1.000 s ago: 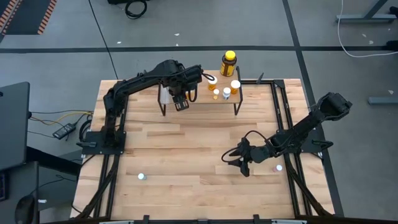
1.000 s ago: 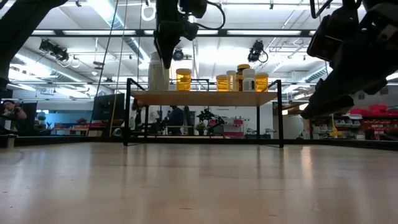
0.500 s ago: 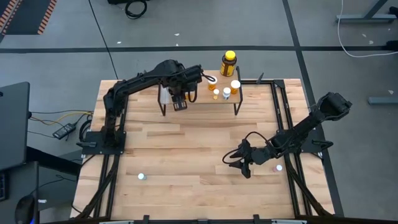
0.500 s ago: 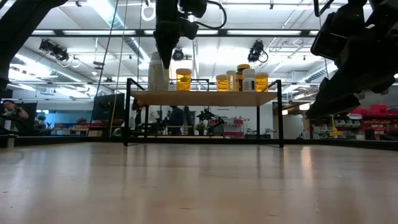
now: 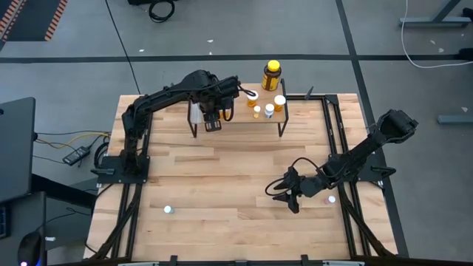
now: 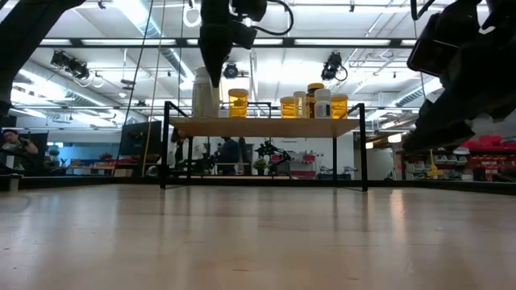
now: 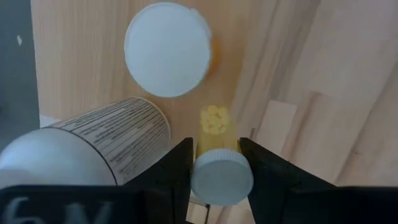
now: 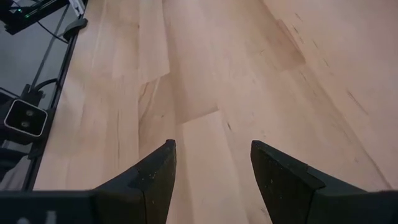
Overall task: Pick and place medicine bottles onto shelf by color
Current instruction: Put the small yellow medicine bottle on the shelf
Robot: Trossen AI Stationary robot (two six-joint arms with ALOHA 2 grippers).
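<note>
My left gripper (image 5: 212, 122) points down at the near left part of the shelf (image 5: 240, 118), shut on a small orange bottle (image 7: 214, 124) with a white cap. Right beside it on the shelf stand a large white bottle (image 7: 93, 146) and a white-capped orange one (image 7: 168, 50). Several more orange bottles (image 6: 310, 105) and a dark amber one with a yellow cap (image 5: 271, 74) stand toward the shelf's right end. My right gripper (image 8: 211, 168) hovers open low over the table's right half (image 5: 287, 193), with nothing between its fingers. My left gripper pinches the small bottle's white cap (image 7: 222, 180) between its two fingers (image 7: 177, 171), coming from above and pointing down. The orange body points downward below the cap, upright. I cannot tell whether its bottom rests on the shelf or hangs clear.
Two small white-topped bottles stand on the table, one near the front left (image 5: 168, 210), one just right of my right gripper (image 5: 331, 199). The wide middle of the wooden table (image 5: 222, 170) is bare. Black rails run along both table sides.
My left gripper has rolled a little about its own pointing line over the shelf, still shut on the small orange bottle; it has kept its place.
</note>
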